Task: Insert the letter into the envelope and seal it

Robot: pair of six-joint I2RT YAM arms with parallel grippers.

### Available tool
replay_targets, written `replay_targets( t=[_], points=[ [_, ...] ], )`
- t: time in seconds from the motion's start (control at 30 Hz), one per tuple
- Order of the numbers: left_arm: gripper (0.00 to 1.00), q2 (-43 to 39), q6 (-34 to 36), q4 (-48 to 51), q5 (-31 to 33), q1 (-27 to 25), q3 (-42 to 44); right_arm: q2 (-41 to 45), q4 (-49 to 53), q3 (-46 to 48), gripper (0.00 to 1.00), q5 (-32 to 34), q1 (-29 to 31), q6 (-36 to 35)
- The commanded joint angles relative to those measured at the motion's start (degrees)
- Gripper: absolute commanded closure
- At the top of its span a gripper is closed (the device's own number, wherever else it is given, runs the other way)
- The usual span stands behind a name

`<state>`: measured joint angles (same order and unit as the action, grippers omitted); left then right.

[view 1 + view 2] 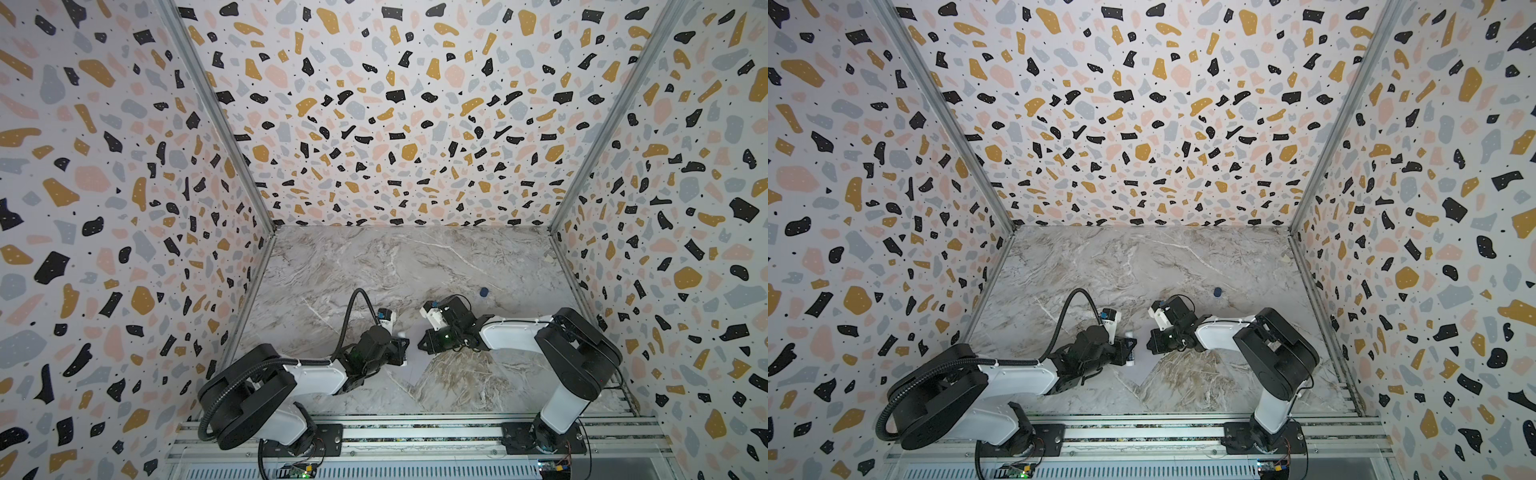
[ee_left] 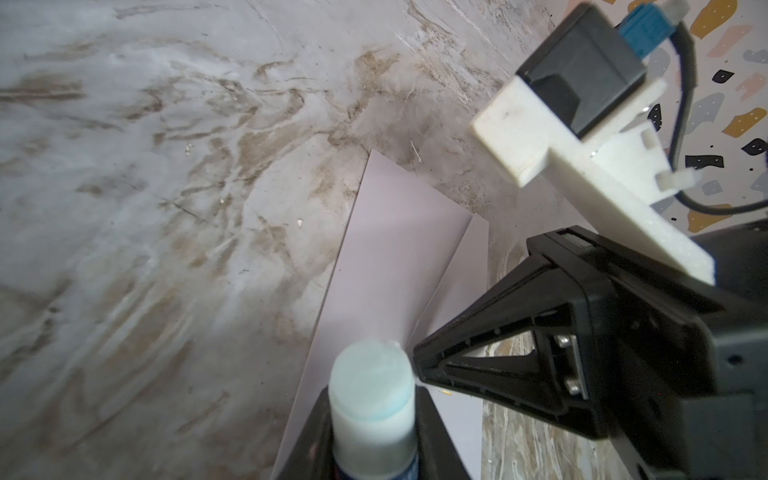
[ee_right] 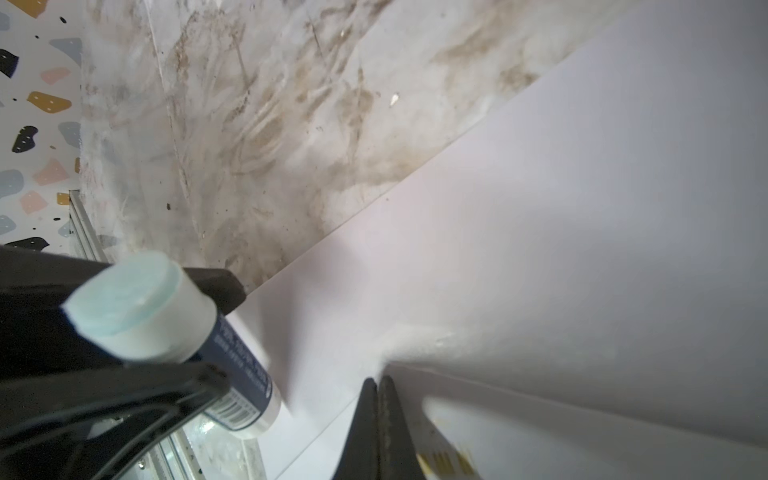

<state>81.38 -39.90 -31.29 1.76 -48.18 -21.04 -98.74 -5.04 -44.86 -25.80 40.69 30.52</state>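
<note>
Your left jaws are clamped on a glue stick [image 3: 141, 307], its pale tip bare, close to the envelope [image 2: 386, 257]. The envelope lies flat on the worktop [image 1: 374, 266] at near centre, between both arms. Your right jaws are pressed fully together, with their tips at the envelope's flap fold.

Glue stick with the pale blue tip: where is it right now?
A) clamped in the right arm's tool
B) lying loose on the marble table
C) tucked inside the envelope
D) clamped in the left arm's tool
D: the left tool is closed around the glue stick, while the right tool is shut with no stick in it.
</note>
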Motion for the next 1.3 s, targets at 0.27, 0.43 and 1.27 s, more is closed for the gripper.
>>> replay_targets(
  t=[0.27,0.43,1.27],
  points=[
    [1.0,0.79,0.79,0.84,1.49,-0.23,-0.58,-0.67,5.11,1.53,1.0,3.01,-7.5,-4.46],
    [1.0,0.44,1.03,1.14,1.67,-0.24,-0.75,-0.44,6.75,1.83,1.0,3.56,-11.09,-6.07],
    [1.0,0.77,0.72,0.26,1.76,-0.21,-0.49,-1.68,4.86,0.3,1.0,3.83,0.26,-1.11]
  ],
)
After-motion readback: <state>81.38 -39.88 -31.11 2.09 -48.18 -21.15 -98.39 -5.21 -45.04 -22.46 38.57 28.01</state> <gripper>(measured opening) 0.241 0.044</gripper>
